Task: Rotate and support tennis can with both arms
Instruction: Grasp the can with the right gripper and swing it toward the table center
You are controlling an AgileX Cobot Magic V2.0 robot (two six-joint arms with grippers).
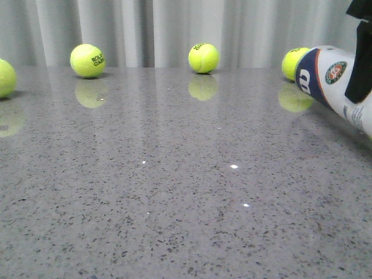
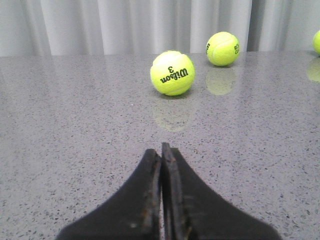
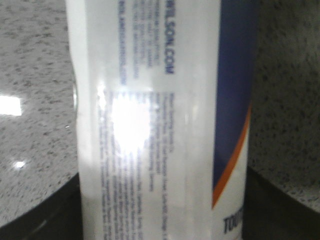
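The tennis can [image 1: 330, 80], white with a navy end, orange stripe and round emblem, is held tilted above the table at the far right of the front view. My right gripper [image 1: 359, 64] is shut on it; a black finger crosses its side. In the right wrist view the can [image 3: 160, 120] fills the frame between the two black fingers [image 3: 40, 210]. My left gripper [image 2: 161, 150] is shut and empty, low over the table, with a Wilson tennis ball [image 2: 172, 72] ahead of it. The left gripper is out of the front view.
Yellow-green tennis balls lie along the back of the grey speckled table [image 1: 174, 192]: one at the left edge [image 1: 4, 77], one at back left [image 1: 88, 60], one at the middle [image 1: 204, 57], one behind the can [image 1: 292, 62]. A grey curtain [image 1: 174, 29] hangs behind.
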